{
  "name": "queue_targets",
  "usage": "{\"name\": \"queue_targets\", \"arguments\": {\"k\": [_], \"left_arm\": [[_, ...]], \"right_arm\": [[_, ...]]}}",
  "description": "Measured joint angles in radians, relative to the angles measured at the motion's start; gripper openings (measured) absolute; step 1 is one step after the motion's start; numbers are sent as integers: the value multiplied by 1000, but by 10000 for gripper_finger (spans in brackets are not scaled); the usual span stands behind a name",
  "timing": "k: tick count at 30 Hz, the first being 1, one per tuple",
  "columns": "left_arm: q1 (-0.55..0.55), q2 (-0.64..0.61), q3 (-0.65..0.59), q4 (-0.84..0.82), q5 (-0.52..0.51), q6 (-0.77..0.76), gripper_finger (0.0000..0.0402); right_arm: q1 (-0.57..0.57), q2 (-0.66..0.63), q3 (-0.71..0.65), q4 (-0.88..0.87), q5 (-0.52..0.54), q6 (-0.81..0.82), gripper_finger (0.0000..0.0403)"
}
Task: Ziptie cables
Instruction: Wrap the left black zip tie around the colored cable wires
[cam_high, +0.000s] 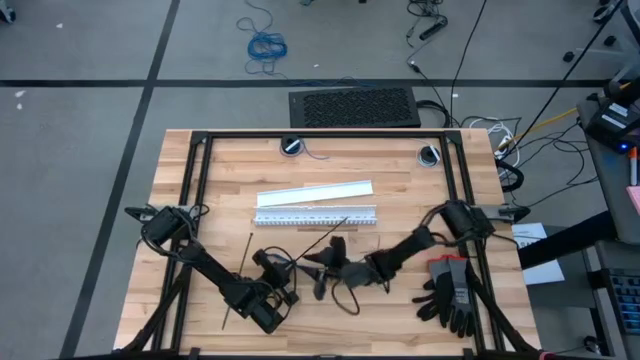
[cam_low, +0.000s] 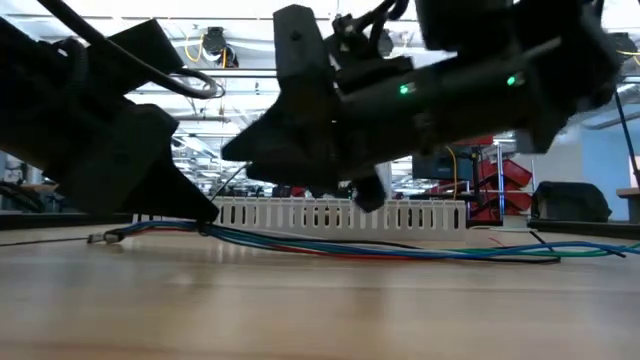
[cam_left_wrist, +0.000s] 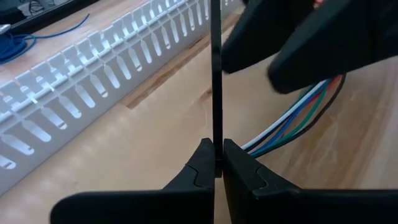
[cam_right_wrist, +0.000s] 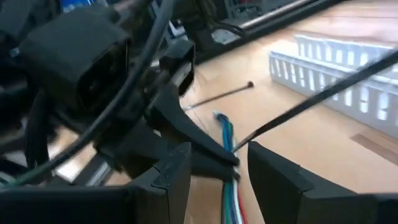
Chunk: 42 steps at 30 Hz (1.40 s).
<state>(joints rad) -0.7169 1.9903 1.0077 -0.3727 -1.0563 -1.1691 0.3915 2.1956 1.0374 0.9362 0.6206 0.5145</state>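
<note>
My left hand (cam_left_wrist: 217, 163) is clamped on a ziptie (cam_left_wrist: 216, 74), the black strip standing straight up between my fingers in my left wrist view. My right hand (cam_right_wrist: 217, 163) hangs spread open over the cables (cam_right_wrist: 229, 140), gripping nothing. The low view shows those cables (cam_low: 400, 250) lying flat along the counter (cam_low: 320, 310) before the white slotted strip (cam_low: 340, 214). From above, my arms hide the bundle; a second ziptie (cam_high: 248, 252) lies near my left arm, gloves (cam_high: 450, 292) at right.
</note>
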Motion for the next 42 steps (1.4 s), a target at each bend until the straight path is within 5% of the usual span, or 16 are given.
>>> {"name": "queue_targets", "arguments": {"k": [9,18,31,42], "left_arm": [[1,0,0,0,-10,-1,12],[2,0,0,1,-11,-3,12],[5,0,2,30,47,-5,33],[-1,2,2,42,47,-4,9]], "right_arm": [[-76,44,0,86,-100,28,135],[-71,45,0,80,-125,-4,8],[-71,45,1,73,-122,-97,1],[-75,28,0,100,-100,-160,0]]}}
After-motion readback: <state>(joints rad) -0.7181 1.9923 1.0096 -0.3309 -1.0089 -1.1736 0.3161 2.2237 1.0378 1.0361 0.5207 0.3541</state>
